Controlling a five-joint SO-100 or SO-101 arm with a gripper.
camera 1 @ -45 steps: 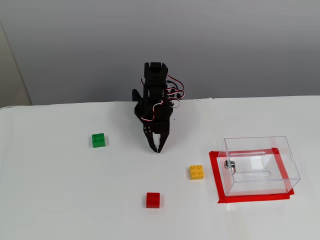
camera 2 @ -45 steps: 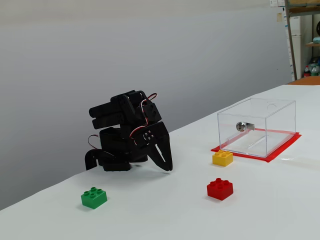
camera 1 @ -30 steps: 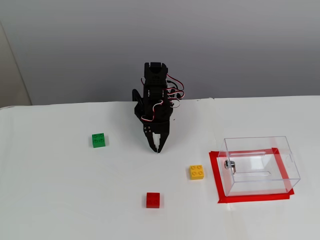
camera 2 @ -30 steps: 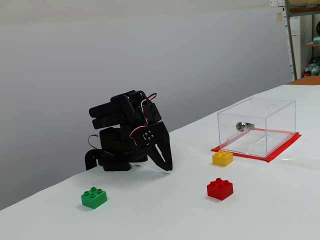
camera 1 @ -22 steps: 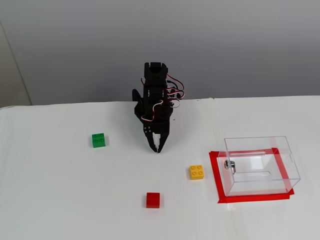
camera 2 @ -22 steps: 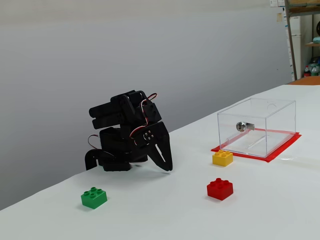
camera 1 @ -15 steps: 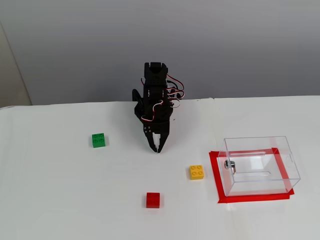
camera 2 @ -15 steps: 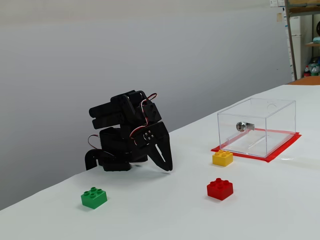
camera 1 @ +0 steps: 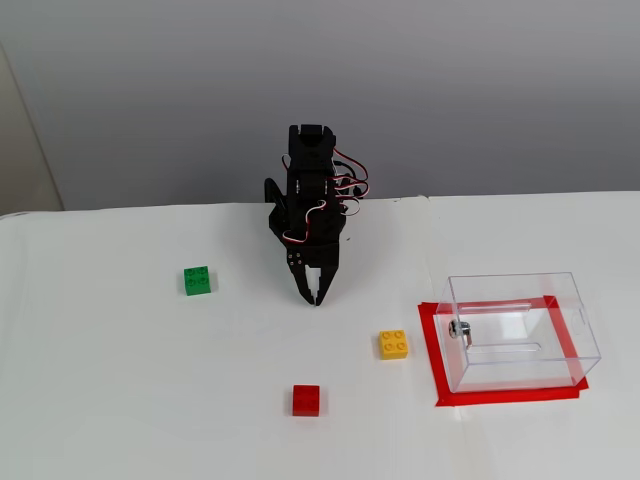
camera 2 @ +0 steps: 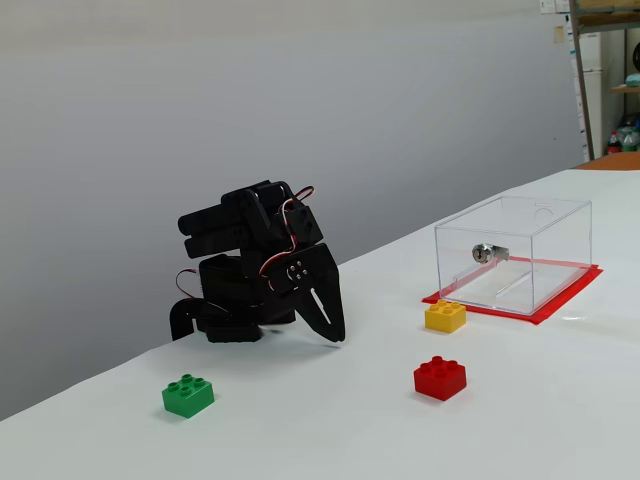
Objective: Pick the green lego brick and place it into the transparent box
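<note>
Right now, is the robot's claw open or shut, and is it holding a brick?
Gripper: shut and empty, tips pointing down at the table. The green lego brick lies apart from it, untouched.

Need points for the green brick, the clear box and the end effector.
green lego brick [camera 1: 197,280], a fixed view, on its studded top.
transparent box [camera 1: 575,312], a fixed view, on its right wall.
end effector [camera 2: 336,338], a fixed view, at the fingertips.

white surface [camera 1: 120,400] fills foreground in both fixed views. plain grey wall [camera 1: 480,90] behind. shelving [camera 2: 605,70] with items at far right edge. even, soft light.
</note>
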